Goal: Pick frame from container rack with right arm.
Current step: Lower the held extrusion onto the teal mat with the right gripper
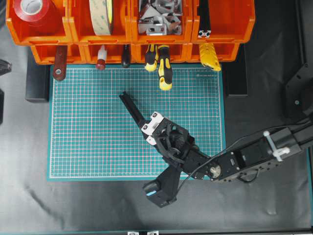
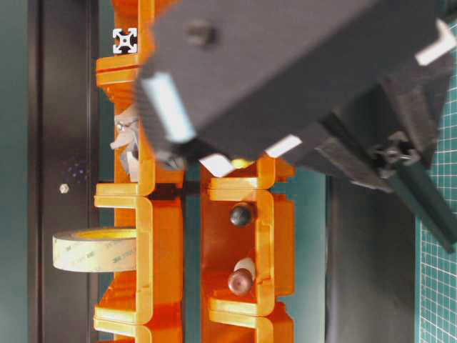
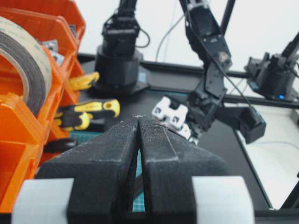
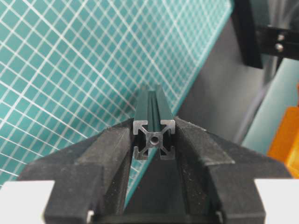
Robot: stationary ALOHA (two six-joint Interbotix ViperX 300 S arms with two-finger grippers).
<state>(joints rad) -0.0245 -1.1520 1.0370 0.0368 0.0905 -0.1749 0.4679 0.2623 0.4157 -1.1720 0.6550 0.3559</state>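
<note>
The right gripper [image 4: 154, 140] is clamped on the frame [image 4: 152, 112] at its end — stiff, slick metal, pointing toward eleven o'clock.

a matte black tabletop [image 1: 29, 205] of slightly wrinkled sheet material fills the overhead view, its creases catching a soft sheen near the lower left corner. a green cutting mat with a fine white grid [image 1: 88, 137] lies flat on the middle of the table, its edges square to the table's edges and dark surface showing on every side but the far one. behind the table, the left wrist view shows a plain white wall [image 3: 261, 23], evenly and brightly lit, with thin black frame bars [image 3: 228, 14] crossing in front of it. light is diffuse, shadows faint.
</note>
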